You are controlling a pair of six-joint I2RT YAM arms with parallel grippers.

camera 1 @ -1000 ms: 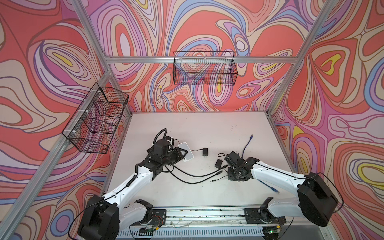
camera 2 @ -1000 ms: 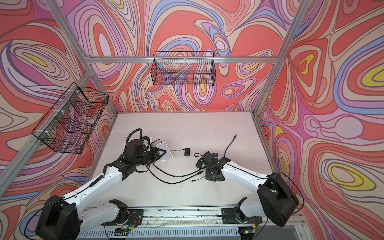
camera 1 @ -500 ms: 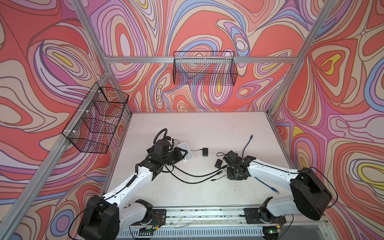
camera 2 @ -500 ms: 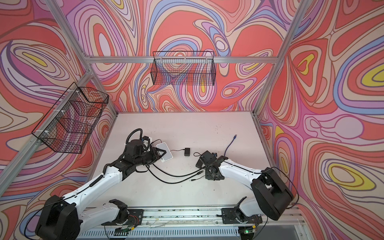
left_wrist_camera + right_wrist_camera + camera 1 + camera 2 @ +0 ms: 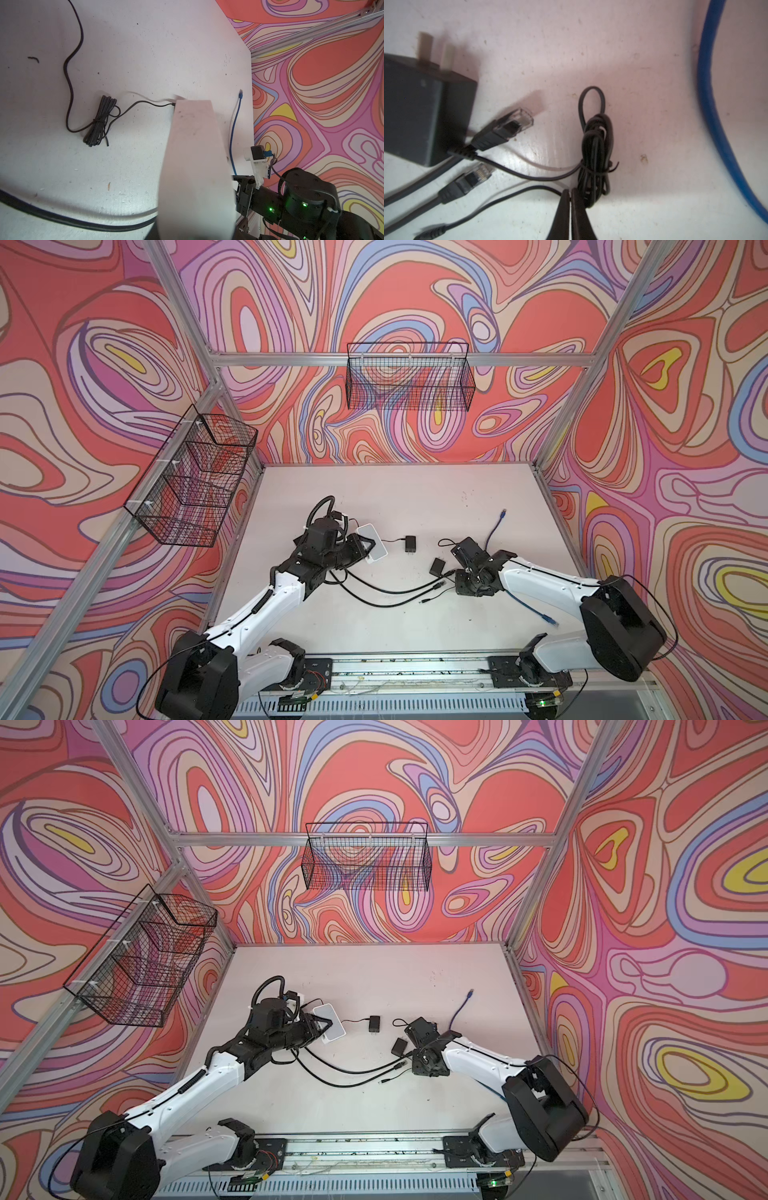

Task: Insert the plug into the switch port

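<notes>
White switch [image 5: 377, 540] sits in left gripper [image 5: 365, 552] (right gripper [image 5: 571, 194] closed).

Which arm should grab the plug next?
Right, likely. The right claw sits shut near the black plug and only needs to reopen; the left claw is busy holding the white switch.

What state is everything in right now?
Left end effector, shut on the white switch.
Right end effector, shut, tips at the bundled cord; grip unclear.
Black network plugs, lying loose, unplugged.
Blue cable, lying free, both ends unplugged.
Power adapter, lying flat, prongs bare.
</notes>
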